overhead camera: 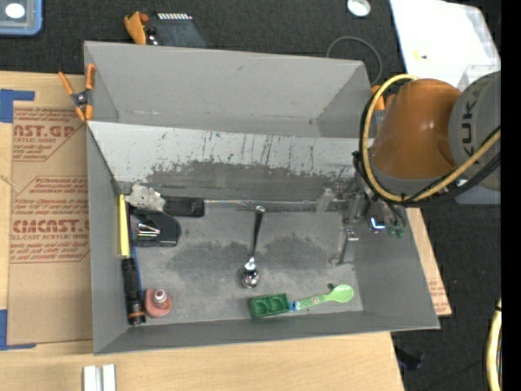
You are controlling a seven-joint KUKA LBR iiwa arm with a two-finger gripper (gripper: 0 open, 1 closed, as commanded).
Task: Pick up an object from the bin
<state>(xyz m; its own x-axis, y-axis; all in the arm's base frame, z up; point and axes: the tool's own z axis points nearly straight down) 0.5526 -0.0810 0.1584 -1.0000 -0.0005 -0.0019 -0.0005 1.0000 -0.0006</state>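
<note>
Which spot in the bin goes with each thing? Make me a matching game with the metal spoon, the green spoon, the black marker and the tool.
Things:
1. metal spoon
2. green spoon
3. black marker
4. tool

Places:
A. lower left corner of the bin
B. middle of the bin floor
C. right side, by the wall
D. lower right of the floor

Pairs: 1-B, 2-D, 3-A, 4-C

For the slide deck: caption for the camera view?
Robot hand at the right wall of the grey metal bin, nearest a metal tool; a silver metal spoon lies mid-bin.
</note>
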